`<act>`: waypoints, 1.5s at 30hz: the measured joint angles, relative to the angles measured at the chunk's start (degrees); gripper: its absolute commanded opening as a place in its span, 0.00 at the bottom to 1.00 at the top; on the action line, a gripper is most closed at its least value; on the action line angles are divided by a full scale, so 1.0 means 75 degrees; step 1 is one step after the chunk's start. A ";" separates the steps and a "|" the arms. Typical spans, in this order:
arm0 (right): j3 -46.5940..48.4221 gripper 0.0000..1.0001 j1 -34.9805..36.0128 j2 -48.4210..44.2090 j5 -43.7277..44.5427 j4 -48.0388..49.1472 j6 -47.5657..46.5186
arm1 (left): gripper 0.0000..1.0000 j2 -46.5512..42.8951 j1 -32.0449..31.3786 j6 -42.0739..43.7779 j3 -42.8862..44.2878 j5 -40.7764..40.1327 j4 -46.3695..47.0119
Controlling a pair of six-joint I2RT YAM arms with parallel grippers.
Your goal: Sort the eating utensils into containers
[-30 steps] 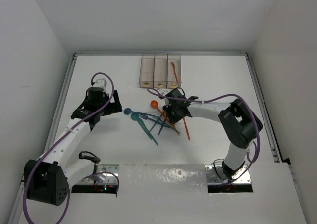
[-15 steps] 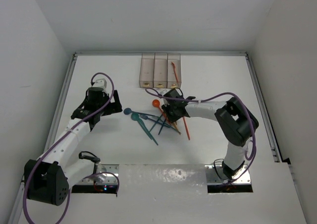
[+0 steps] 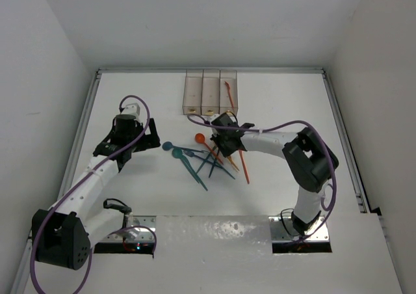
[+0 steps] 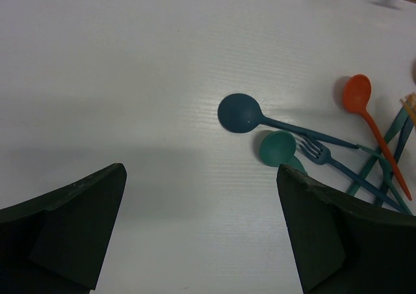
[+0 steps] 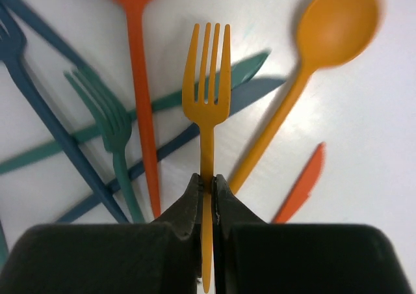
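R fingers [image 5: 188, 206] pinching orange fork [image 5: 207, 105] by handle, over utensil pile [image 3: 205, 160] mid-counter [image 3: 130, 99], near 3 joined bins [image 3: 194, 92] at far edge. Tags [image 3: 194, 110] on bins too small to read. L fingers [image 4: 71, 222] spread, near blue spoon [image 4: 240, 113].

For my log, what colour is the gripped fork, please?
Orange: the fork shows clearest in right wrist view.
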 measured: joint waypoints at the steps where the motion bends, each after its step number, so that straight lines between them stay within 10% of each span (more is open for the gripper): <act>1: 0.0146 0.00 0.0000 -0.0015 0.0085 -0.0029 -0.0061 | 1.00 0.0000 0.0000 0.0000 0.0000 0.0000 0.0000; 21: 0.6545 0.00 -0.2224 0.2157 0.1352 -0.0029 0.0816 | 1.00 0.0000 0.0000 0.0003 0.0000 -0.0032 -0.0006; 31: 0.6968 0.04 -0.2483 0.3981 0.0831 0.0277 0.1256 | 1.00 0.0166 0.0000 0.0006 0.0000 -0.0082 -0.0050; 38: 0.6962 0.38 -0.2559 0.4252 0.0440 0.0169 0.1384 | 1.00 0.0181 0.0000 0.0006 0.0000 -0.0137 -0.0061; 45: 0.5724 0.34 -0.2541 0.3069 0.0160 0.0198 0.1023 | 1.00 0.0181 0.0000 0.0006 0.0000 -0.0140 -0.0061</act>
